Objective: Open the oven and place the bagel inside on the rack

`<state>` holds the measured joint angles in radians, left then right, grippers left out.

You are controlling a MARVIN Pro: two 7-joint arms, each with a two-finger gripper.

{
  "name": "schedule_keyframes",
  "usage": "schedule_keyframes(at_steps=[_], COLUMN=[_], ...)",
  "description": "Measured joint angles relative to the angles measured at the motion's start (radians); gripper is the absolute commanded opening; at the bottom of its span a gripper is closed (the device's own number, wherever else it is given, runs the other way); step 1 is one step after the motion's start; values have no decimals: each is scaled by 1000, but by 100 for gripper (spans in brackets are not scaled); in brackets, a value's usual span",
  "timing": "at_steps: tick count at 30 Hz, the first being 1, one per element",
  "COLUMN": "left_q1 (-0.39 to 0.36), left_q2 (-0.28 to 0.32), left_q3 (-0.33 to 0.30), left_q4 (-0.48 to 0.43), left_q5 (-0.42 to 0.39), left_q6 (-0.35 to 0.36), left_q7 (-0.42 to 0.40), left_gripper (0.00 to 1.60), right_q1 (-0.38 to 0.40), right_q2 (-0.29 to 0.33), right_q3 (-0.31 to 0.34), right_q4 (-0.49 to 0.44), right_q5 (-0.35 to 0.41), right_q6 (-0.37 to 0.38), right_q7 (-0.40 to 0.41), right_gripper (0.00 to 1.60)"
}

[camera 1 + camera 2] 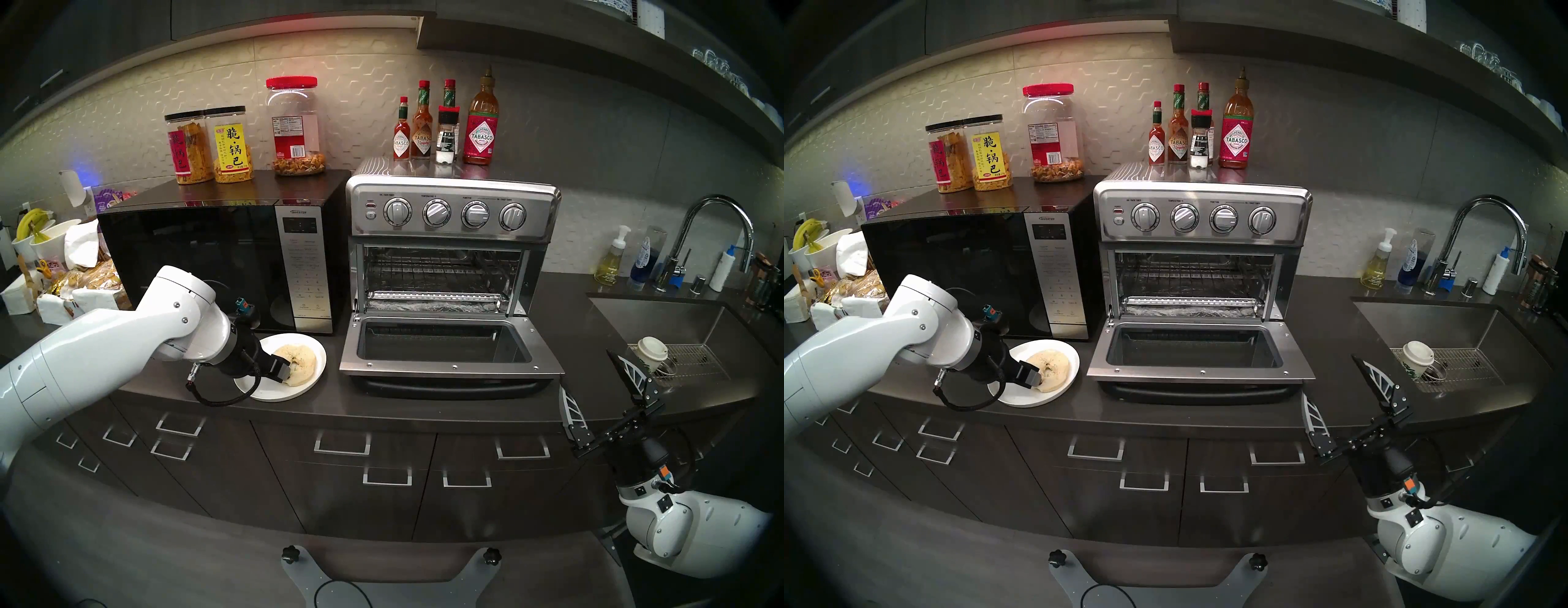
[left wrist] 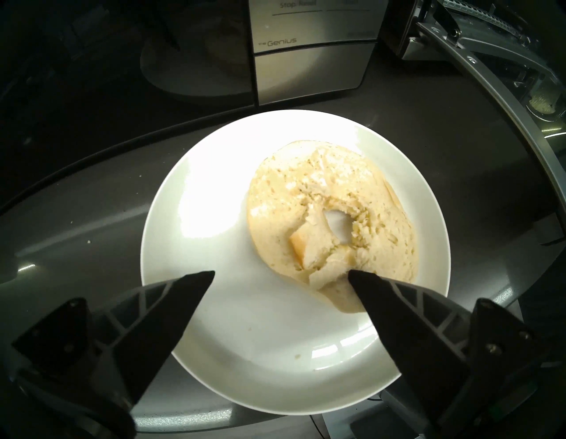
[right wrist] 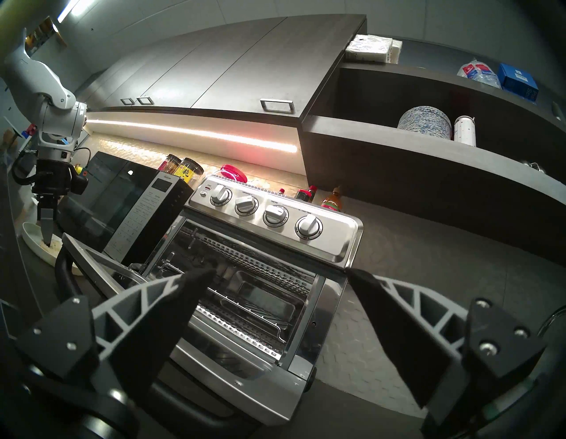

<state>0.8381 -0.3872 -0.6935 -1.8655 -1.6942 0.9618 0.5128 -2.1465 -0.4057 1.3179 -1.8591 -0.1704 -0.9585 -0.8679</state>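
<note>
1. left wrist view: the bagel [image 2: 321, 214] lies cut face up on the white plate [image 2: 214, 322], toward the plate's side nearest the oven [image 1: 449, 254], its small centre hole showing plate through it
2. left gripper [image 2: 281, 272] hangs over the plate with jaws spread wide and nothing between them; one fingertip [image 2: 361, 277] sits at the bagel's near rim, but whether it touches cannot be told, and the other is over bare plate
3. the plate rests on the dark counter [image 1: 424, 407] near its front edge, just in front of the black microwave [image 1: 203, 263] and just beside the oven's lowered door [image 1: 445, 352]
4. the oven stands right of the microwave, its glass door dropped flat toward the counter's front edge, and the rack [image 1: 441, 265] spans the empty cavity
5. right gripper [image 1: 594, 395] is held off the counter's front edge, right of the oven door, jaws released and empty
6. sauce bottles [image 1: 445, 123] stand on the oven's top and snack jars [image 1: 212, 144] on the microwave
</note>
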Motion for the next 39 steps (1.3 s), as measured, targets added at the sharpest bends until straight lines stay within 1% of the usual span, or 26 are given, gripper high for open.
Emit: schedule_keyframes(at_steps=[10,12,13,14,16,17,22,28,34,37,39], left_q1=[-16,-20,-23,-25,-30,-32,-44,-46,-38,-27,-23], left_q2=[-28,-34,-38,-41,-50,-54,-63,-57,-27,9,22], left_q3=[14,21,26,31,39,43,58,66,73,74,73], left_q4=[30,35,37,39,40,40,42,31,-23,-79,-96], left_q5=[16,18,20,21,21,21,32,38,18,-11,-22], left_q6=[0,0,0,0,-1,-1,-1,-2,-3,-3,-2], left_q7=[-3,-4,-4,-5,-12,-15,-22,-23,-5,12,16], left_gripper=[160,136,80,71,28,0,0,0,0,0,0], right_q1=[0,0,0,0,0,0,0,0,0,0,0], right_q2=[0,0,0,0,0,0,0,0,-1,-3,-3], right_q3=[0,0,0,0,0,0,0,1,1,2,2], right_q4=[0,0,0,0,0,0,0,0,0,0,0], right_q5=[0,0,0,0,0,0,1,1,3,4,5], right_q6=[0,0,0,0,0,0,0,0,0,0,0], right_q7=[0,0,0,0,0,0,0,1,1,1,1], right_gripper=[160,160,160,160,160,160,160,160,160,160,160])
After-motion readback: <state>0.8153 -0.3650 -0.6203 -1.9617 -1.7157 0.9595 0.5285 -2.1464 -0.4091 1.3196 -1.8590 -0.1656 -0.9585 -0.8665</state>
